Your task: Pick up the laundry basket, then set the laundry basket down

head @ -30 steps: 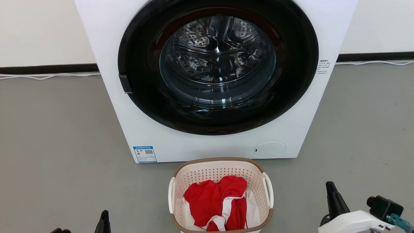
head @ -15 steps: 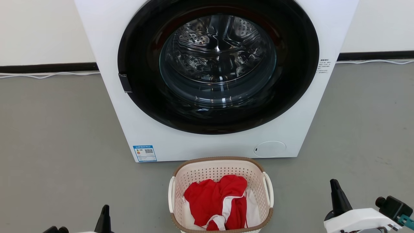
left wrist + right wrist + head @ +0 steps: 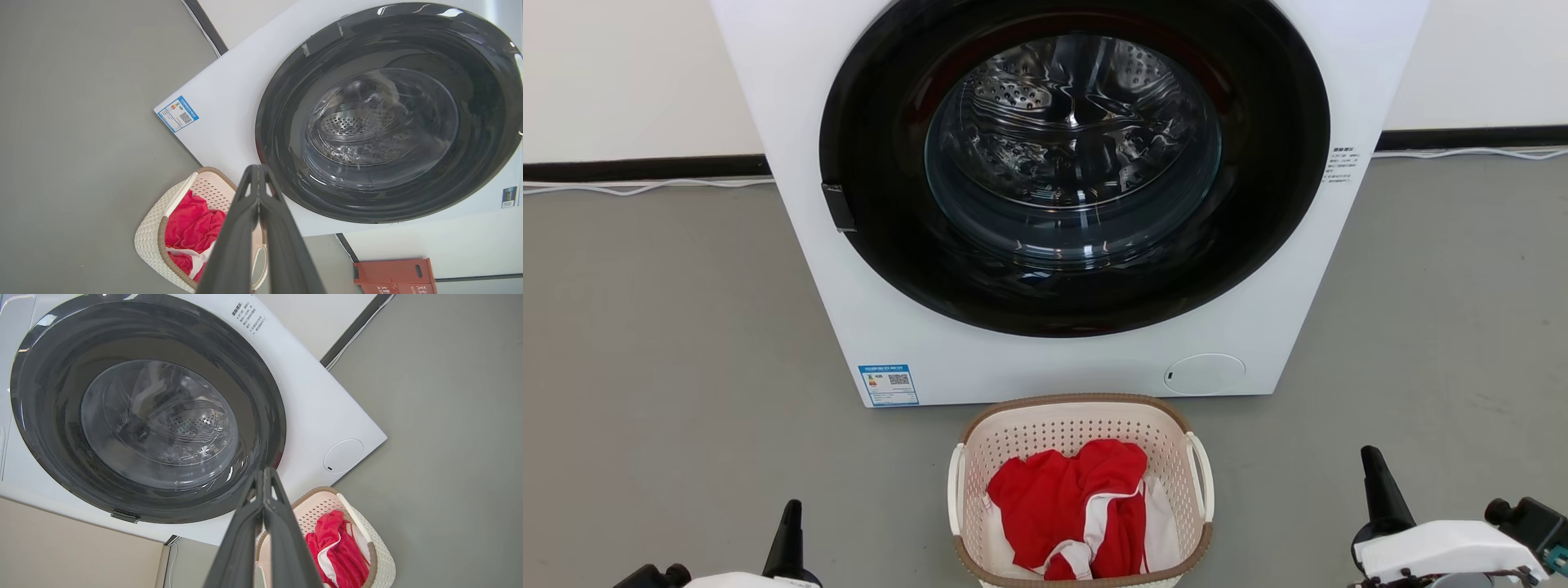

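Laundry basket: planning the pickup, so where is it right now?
In the head view the laundry basket sits on the floor at bottom centre, in front of the washing machine, between the left end effector and the right end effector.

Left gripper point(image 3: 789, 527): black, slender, tapering to point; white shell point(image 3: 735, 582) at base, black rounded knob point(image 3: 654, 576) beside.
Right gripper point(image 3: 1374, 482): same black taper, on white moulded casing point(image 3: 1445, 545); dark cord point(image 3: 1437, 578) along casing underside; black boxy camera point(image 3: 1531, 523) with teal fitting point(image 3: 1560, 558), possibly connector.
Wrist views, both arms: fingers point(image 3: 241, 228) matt dark grey, broadening toward base, small triangular cut-outs near tips.
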Robot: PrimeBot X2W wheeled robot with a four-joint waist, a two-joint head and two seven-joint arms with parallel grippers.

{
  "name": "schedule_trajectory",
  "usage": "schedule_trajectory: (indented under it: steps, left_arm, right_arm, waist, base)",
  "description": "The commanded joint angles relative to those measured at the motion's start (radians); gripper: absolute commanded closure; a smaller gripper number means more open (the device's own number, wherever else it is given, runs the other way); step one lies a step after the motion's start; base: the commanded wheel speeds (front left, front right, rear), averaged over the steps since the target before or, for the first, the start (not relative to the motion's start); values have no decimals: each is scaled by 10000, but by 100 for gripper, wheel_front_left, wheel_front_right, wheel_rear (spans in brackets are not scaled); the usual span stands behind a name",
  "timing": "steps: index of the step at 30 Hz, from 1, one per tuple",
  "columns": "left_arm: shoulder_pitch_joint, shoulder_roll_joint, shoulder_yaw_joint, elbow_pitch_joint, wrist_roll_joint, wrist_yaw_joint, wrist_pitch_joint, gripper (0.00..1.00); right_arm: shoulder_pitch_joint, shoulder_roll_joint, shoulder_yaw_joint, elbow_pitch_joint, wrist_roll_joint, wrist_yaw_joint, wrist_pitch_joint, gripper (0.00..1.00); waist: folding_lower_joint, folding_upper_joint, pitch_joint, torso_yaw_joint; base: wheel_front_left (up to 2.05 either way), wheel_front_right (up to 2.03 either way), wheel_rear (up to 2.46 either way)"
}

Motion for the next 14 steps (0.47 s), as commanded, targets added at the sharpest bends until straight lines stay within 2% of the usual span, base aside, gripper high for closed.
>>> schedule_trajectory:
  steps: [1, 14]
  left_arm:
    - [-595, 102, 137, -353, -391, -99, 119, 100]
    - [-764, 126, 156, -676, -1980, -221, 589, 100]
  right_arm:
    - [-463, -42, 80, -384, 464, 42, 99, 100]
    - [-501, -32, -4, -712, 2490, 51, 557, 100]
  waist:
    - [0, -1, 7, 1]
    - [0, -1, 56, 5]
  base:
    - [0, 0, 0]
    - [0, 0, 0]
